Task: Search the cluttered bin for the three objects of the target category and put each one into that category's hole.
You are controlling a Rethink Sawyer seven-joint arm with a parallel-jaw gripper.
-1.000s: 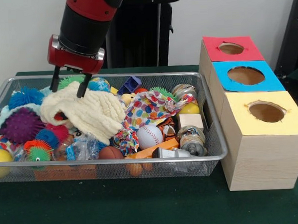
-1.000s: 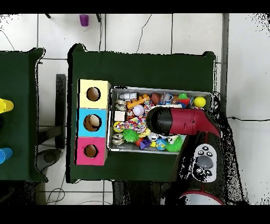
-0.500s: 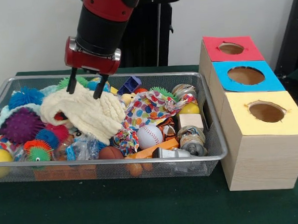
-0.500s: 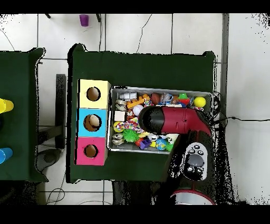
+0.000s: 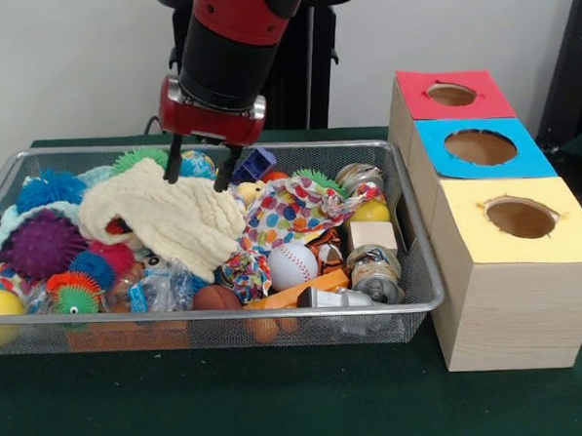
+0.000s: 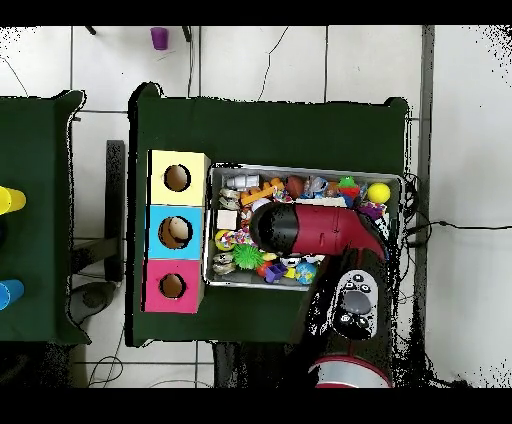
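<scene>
Sawyer arm (image 5: 228, 36), red and black, slanting down into the front view from the top edge, upper end to the right, wrist lower and to the left. Red collar at the wrist, metal band above it. Gripper (image 5: 200, 170) pointing downward and slightly left, 2 dark fingers (image 5: 174, 162) spread with a clear gap between them, nothing held between. Seen from overhead: red forearm (image 6: 325, 229) lying nearly level across the frame, black rounded end at its left, gripper itself hidden beneath. Black base with grey controls (image 6: 352, 305) toward the bottom of the overhead view, just right of centre.
</scene>
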